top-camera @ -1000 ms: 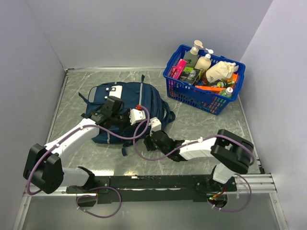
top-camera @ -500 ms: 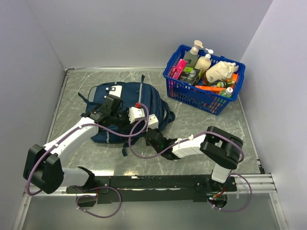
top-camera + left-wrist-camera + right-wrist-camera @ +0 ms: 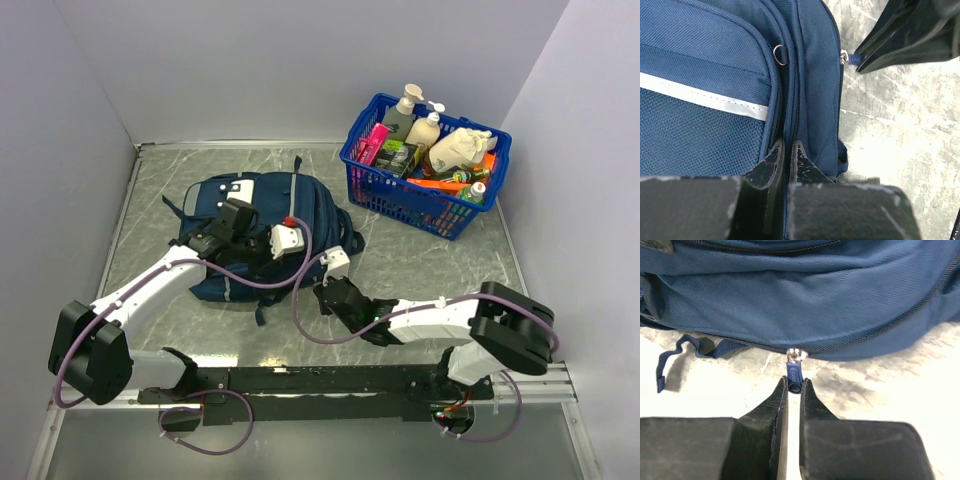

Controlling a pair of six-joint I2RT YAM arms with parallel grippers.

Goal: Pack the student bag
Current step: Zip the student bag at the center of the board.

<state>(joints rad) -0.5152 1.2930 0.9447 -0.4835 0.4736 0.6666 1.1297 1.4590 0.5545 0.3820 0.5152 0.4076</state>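
The student bag (image 3: 262, 195) is a navy backpack lying flat at the table's left middle. My left gripper (image 3: 266, 254) rests on the bag's near part; in the left wrist view it (image 3: 786, 149) is shut, pinching a fold of the bag's fabric (image 3: 715, 75) along a zip seam. My right gripper (image 3: 322, 297) is at the bag's near right edge. In the right wrist view it (image 3: 794, 386) is shut on the small blue zip pull (image 3: 794, 373) that hangs from the bag's side zip (image 3: 800, 300).
A blue plastic basket (image 3: 425, 205) stands at the back right, filled with bottles, a pink box and other items. Loose bag straps (image 3: 675, 357) lie on the marble table (image 3: 430, 270). Grey walls close in the left, back and right sides.
The right arm's elbow swung out to the right and lower, while its gripper stayed at the bag's near right edge. The left arm has hardly moved.
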